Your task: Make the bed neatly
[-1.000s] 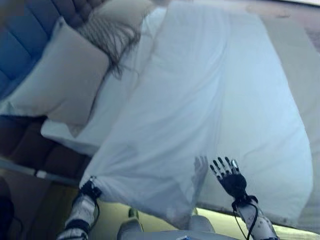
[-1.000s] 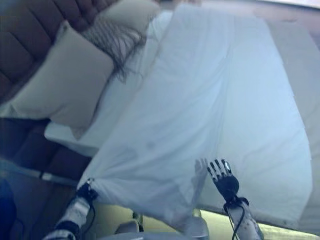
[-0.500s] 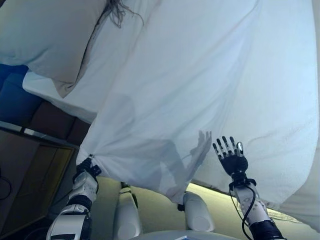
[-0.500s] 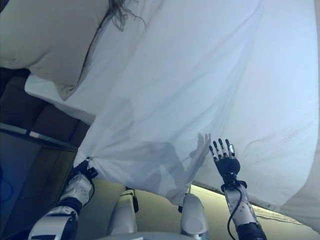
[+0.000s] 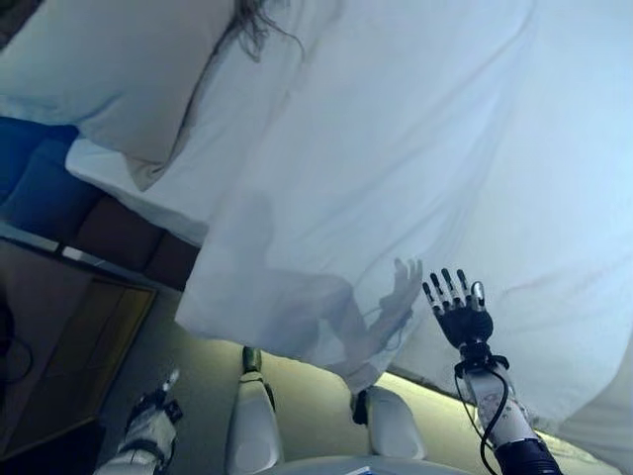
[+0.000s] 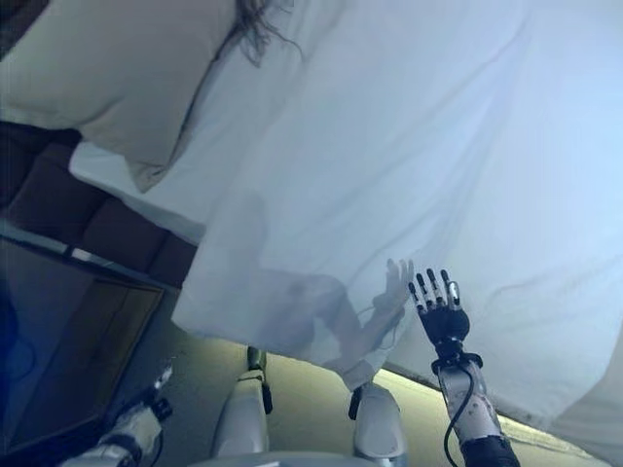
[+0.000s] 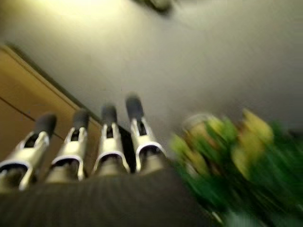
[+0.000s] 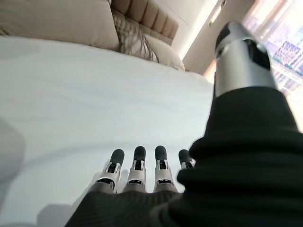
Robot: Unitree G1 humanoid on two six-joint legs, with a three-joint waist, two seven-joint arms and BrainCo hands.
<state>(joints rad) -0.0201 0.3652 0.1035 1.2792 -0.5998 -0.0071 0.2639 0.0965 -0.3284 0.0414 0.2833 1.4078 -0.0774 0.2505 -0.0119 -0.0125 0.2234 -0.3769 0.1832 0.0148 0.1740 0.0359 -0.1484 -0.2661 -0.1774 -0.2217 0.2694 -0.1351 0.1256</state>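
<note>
The white duvet [image 5: 425,168] lies spread over most of the bed, its near edge hanging over the bed's near side and its near left corner drooping free toward the floor [image 5: 198,381]. Nothing grips it. The right hand [image 5: 457,315] is at the duvet's near edge, right of the middle, with its fingers [image 8: 137,165] straight and spread, flat over the white cloth and grasping nothing; the right wrist view shows the fingertips stretched out above the smooth sheet of fabric. The left hand [image 5: 156,404] hangs low beside the bed, well apart from the duvet's left corner, down over the floor; in the left wrist view its fingers [image 7: 109,142] are straight and released, with only floor and a blurred green thing [image 7: 227,170] past them. At the bed's far left end a large cream pillow [image 5: 119,79] leans against the padded headboard [image 8: 147,12], and a fringed cushion [image 8: 135,42] sits just beside it, its dark tassels trailing over the duvet's upper edge. A dark bed frame [image 5: 109,233] shows under the mattress at the left.
</note>
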